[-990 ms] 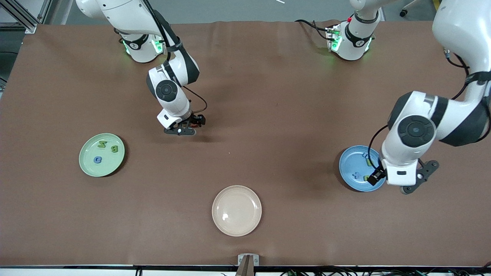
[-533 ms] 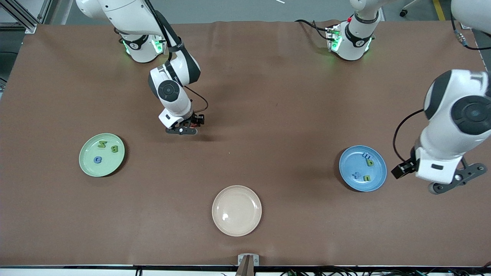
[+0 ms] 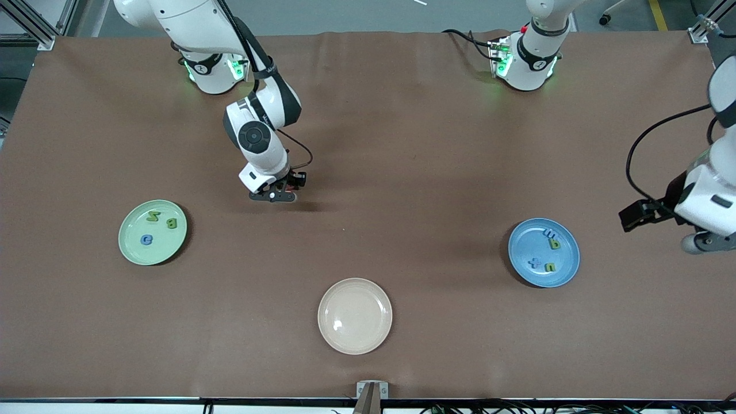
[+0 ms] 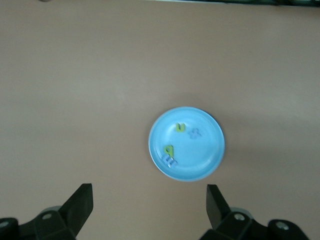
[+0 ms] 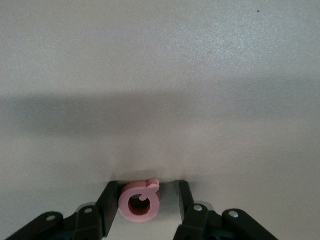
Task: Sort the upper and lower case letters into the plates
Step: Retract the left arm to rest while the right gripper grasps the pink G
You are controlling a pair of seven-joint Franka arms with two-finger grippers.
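The light green plate [image 3: 163, 246] lies toward the right arm's end and holds a green Z [image 3: 153, 216], a green B [image 3: 171, 223] and a blue C [image 3: 146, 240]. The blue plate [image 3: 524, 246] lies toward the left arm's end and holds several small green and blue letters [image 3: 554, 243]; it also shows in the left wrist view [image 4: 206, 150]. My right gripper [image 5: 145, 192] is low on the table, open around a pink ring-shaped letter [image 5: 140, 202]; one finger touches it, the other stands apart. My left gripper [image 4: 149, 200] is open and empty, high over bare table beside the blue plate.
A beige plate [image 3: 355, 315] lies empty near the table's front edge, midway between the two plates. The brown table cover [image 3: 402, 144] is bare between the plates. Both arm bases stand along the table's back edge.
My left arm has swung away from over the blue plate toward its own end of the table, uncovering the plate's letters. My right gripper has shifted only slightly.
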